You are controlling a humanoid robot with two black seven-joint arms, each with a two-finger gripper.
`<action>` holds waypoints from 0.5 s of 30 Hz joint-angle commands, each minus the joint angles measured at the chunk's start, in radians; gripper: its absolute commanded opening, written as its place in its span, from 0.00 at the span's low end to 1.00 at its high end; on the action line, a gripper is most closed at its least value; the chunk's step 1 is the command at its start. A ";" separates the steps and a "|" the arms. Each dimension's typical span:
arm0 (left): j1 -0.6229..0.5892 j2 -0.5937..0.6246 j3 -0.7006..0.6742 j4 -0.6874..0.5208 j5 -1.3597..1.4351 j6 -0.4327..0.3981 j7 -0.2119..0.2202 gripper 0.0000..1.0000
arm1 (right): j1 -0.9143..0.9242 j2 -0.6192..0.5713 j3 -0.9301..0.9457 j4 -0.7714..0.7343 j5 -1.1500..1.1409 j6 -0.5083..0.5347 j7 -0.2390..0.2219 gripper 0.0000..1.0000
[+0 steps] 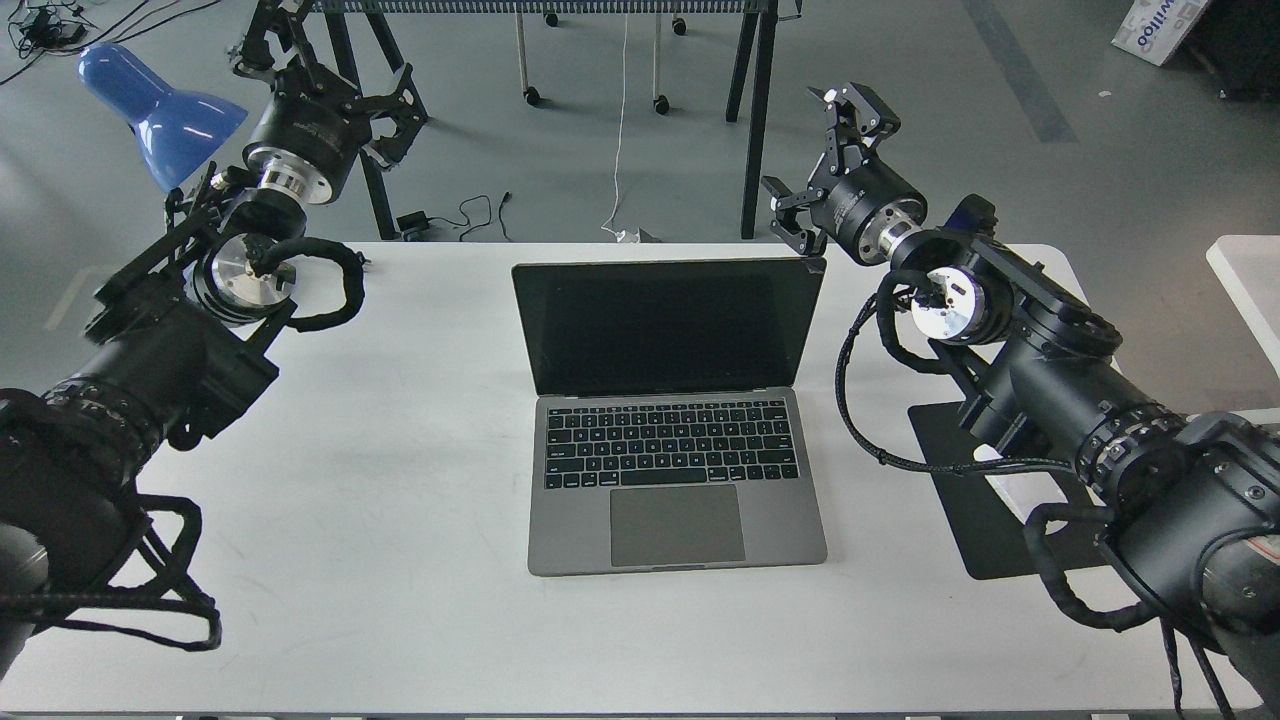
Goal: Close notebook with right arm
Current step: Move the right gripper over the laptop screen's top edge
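Observation:
The space-grey notebook [670,430] stands open in the middle of the white table [400,520], its black screen upright and facing me, keyboard and trackpad towards the front edge. My right arm [1040,380] reaches in from the right. Its gripper [815,165] is open and empty, just above and behind the lid's top right corner, not touching it. My left gripper [335,65] is open and empty, raised beyond the table's far left corner, near the blue lamp.
A black mousepad [960,500] lies to the right of the notebook, partly hidden by my right arm; a bit of white mouse [1010,490] shows. A blue lamp [150,100] is at far left. Black stand legs [755,110] and cables lie on the floor behind the table.

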 commanded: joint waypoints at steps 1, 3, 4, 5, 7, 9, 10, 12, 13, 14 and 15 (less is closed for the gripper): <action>0.000 0.000 0.000 0.000 0.001 0.000 0.000 1.00 | -0.011 -0.003 -0.049 0.039 0.002 0.002 -0.002 1.00; 0.000 0.000 0.000 0.000 0.001 0.000 0.000 1.00 | -0.034 -0.007 -0.076 0.069 0.002 0.002 -0.002 1.00; 0.000 0.000 0.000 0.000 0.001 0.000 0.000 1.00 | -0.043 -0.009 -0.084 0.080 0.002 0.002 -0.002 1.00; 0.000 0.000 0.000 0.000 0.001 0.000 0.000 1.00 | -0.049 -0.014 -0.090 0.092 0.002 0.002 -0.002 1.00; 0.000 0.000 0.000 0.000 -0.001 0.000 0.000 1.00 | -0.066 -0.021 -0.092 0.117 0.002 0.002 -0.002 1.00; 0.000 0.000 0.002 0.000 0.001 0.000 0.000 1.00 | -0.083 -0.034 -0.092 0.157 0.002 0.002 -0.002 1.00; 0.000 0.000 0.000 0.000 0.001 0.000 0.000 1.00 | -0.093 -0.046 -0.093 0.187 0.002 0.002 -0.002 1.00; 0.000 0.000 0.000 0.000 0.001 0.000 0.000 1.00 | -0.118 -0.079 -0.107 0.253 0.000 -0.002 -0.003 1.00; 0.000 0.000 0.000 0.000 0.001 0.000 0.000 1.00 | -0.130 -0.098 -0.116 0.289 -0.001 -0.005 -0.003 1.00; 0.000 0.000 0.000 0.000 0.001 0.000 0.000 1.00 | -0.143 -0.118 -0.129 0.327 -0.001 -0.005 -0.003 1.00; 0.000 0.000 0.000 0.000 -0.001 0.000 0.000 1.00 | -0.152 -0.136 -0.138 0.358 -0.001 -0.006 -0.003 1.00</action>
